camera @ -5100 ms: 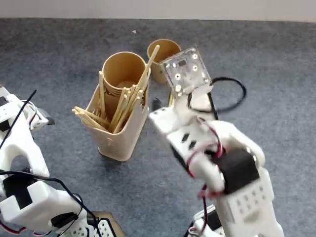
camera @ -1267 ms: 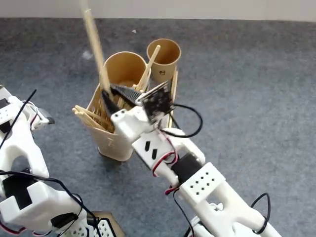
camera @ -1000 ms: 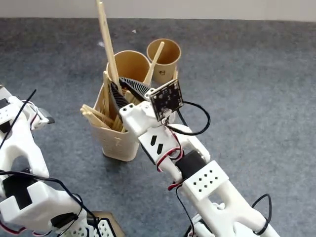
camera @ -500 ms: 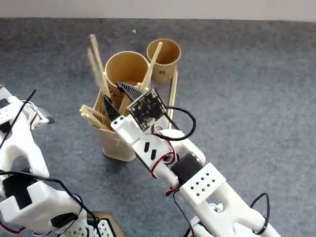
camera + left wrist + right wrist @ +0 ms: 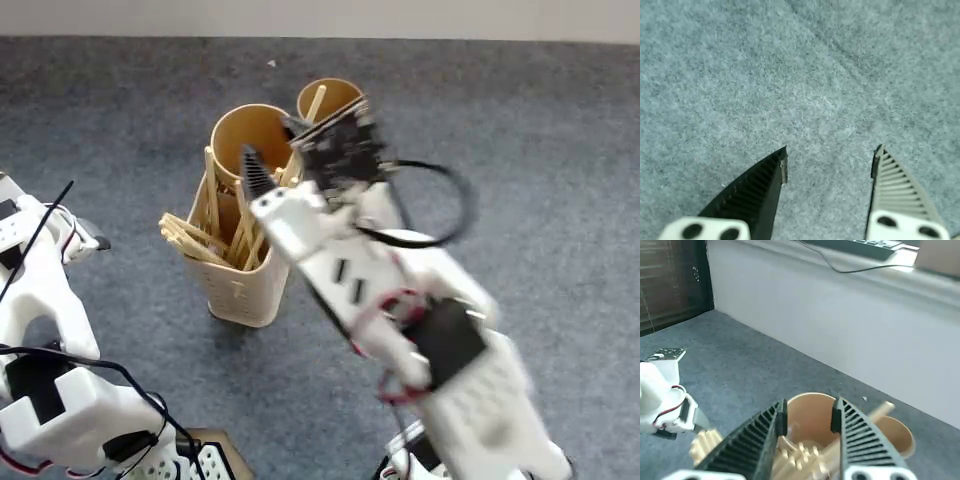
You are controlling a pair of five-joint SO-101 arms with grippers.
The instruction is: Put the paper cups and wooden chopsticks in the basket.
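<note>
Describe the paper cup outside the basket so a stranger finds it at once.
Find the beige basket on the grey carpet. Just beyond it, toward the wall, stands a paper cup. Unlike the cup inside the basket, it holds one single chopstick.

Pretty plain setup: grey felt-like carpet (image 5: 560,150) covers the whole surface, a plain white wall (image 5: 840,325) runs behind it, dark slatted blinds (image 5: 665,285) off to one side, thin black cable (image 5: 836,270) trailing along the top ledge (image 5: 790,251).

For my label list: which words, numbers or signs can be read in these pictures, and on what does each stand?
None can be read. The basket, the paper cup in it and the circuit board above it show no legible text.
</note>
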